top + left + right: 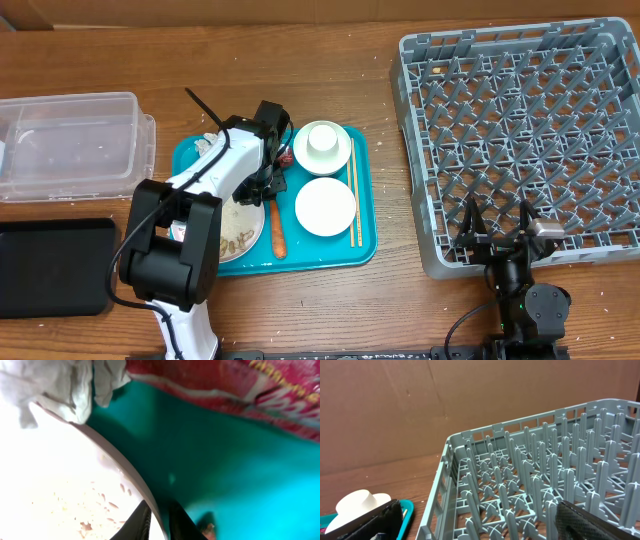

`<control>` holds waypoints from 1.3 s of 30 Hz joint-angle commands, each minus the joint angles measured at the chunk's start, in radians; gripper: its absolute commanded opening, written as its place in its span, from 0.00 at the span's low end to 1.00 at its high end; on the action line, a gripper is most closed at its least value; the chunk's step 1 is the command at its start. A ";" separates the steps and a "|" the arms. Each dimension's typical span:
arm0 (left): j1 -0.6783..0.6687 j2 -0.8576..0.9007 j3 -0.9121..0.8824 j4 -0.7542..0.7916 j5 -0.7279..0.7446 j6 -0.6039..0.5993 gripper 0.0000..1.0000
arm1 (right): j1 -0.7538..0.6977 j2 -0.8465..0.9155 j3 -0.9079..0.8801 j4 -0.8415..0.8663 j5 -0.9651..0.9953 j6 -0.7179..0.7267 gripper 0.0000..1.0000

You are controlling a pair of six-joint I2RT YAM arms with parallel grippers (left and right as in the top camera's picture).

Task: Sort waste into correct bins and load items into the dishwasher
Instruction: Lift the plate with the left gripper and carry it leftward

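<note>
At plate rim (107,452), left end effector (160,506) nearly closed, perhaps pinching it.

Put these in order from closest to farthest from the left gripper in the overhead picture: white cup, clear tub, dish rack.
1. White cup, just right of the left gripper, on the teal tray.
2. Clear tub, off to its left.
3. Grey dish rack, far right.

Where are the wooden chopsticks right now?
In the overhead view, the chopsticks lie along the right edge of the teal tray, just right of the cup and the small dish, left of the grey rack.
</note>
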 commanded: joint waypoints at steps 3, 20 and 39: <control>0.006 0.028 0.080 -0.090 -0.035 0.005 0.04 | 0.005 -0.008 -0.010 0.006 -0.005 -0.003 1.00; 0.003 0.024 0.259 -0.438 -0.030 -0.045 0.04 | 0.004 -0.008 -0.011 0.006 -0.005 -0.003 1.00; 0.112 -0.194 0.259 -0.543 -0.117 -0.031 0.04 | 0.005 -0.008 -0.011 0.006 -0.005 -0.003 1.00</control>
